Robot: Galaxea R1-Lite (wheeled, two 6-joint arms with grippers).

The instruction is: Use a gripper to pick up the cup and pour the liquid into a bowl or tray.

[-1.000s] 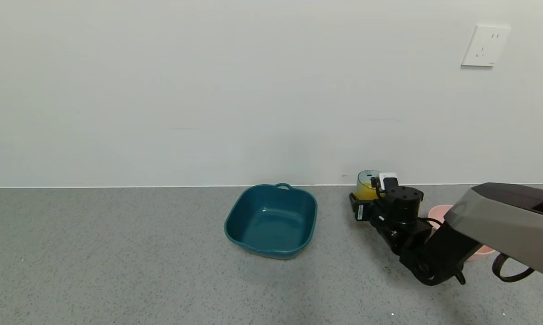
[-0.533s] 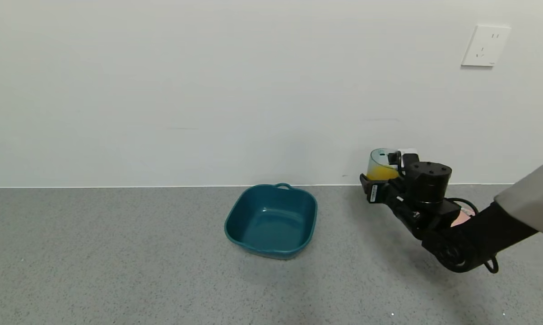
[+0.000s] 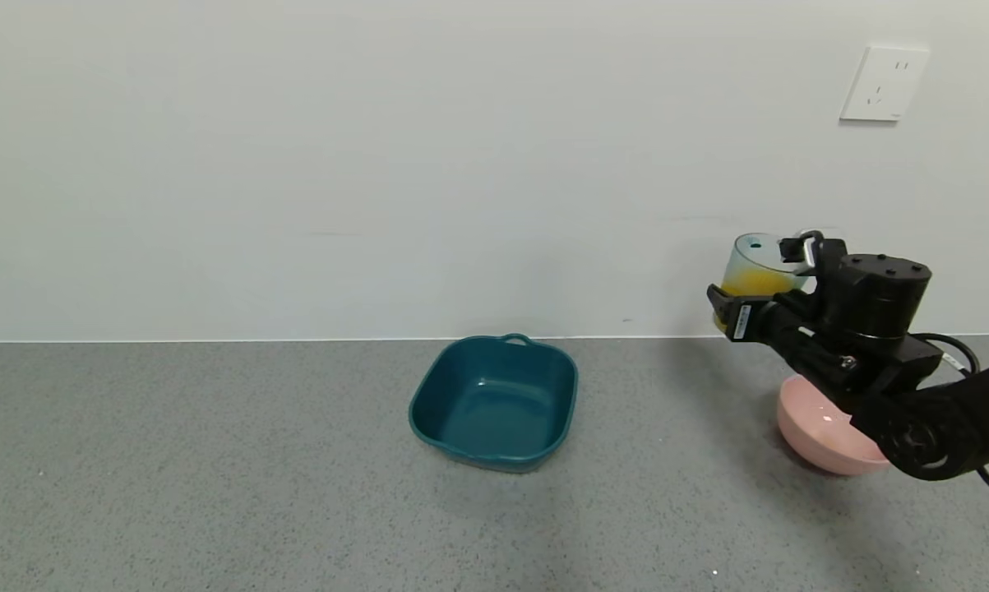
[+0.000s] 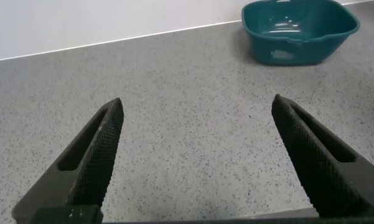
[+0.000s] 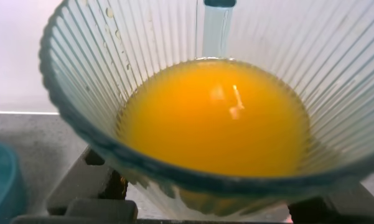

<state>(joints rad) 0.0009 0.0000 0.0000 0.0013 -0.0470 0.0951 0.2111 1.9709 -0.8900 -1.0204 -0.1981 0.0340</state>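
Observation:
My right gripper [image 3: 764,288] is shut on the ribbed blue-green cup [image 3: 755,267] and holds it high above the counter at the right, close to the wall. The cup is near upright and holds orange-yellow liquid [image 3: 753,285]. The right wrist view looks into the cup [image 5: 143,74] at the liquid [image 5: 215,115], which fills its lower part. The pale pink bowl [image 3: 819,430] sits on the counter below and to the right of the cup, partly hidden by my right arm. My left gripper [image 4: 196,109] is open and empty over bare counter, out of the head view.
A square dark teal tray [image 3: 495,402] with a small handle stands empty at the middle of the grey speckled counter; it also shows in the left wrist view [image 4: 299,31]. The white wall runs along the back, with a socket [image 3: 883,83] high on the right.
My right gripper has lifted the cup off the counter and carried it up and to the right. The pink bowl, hidden behind the arm before, now shows below it.

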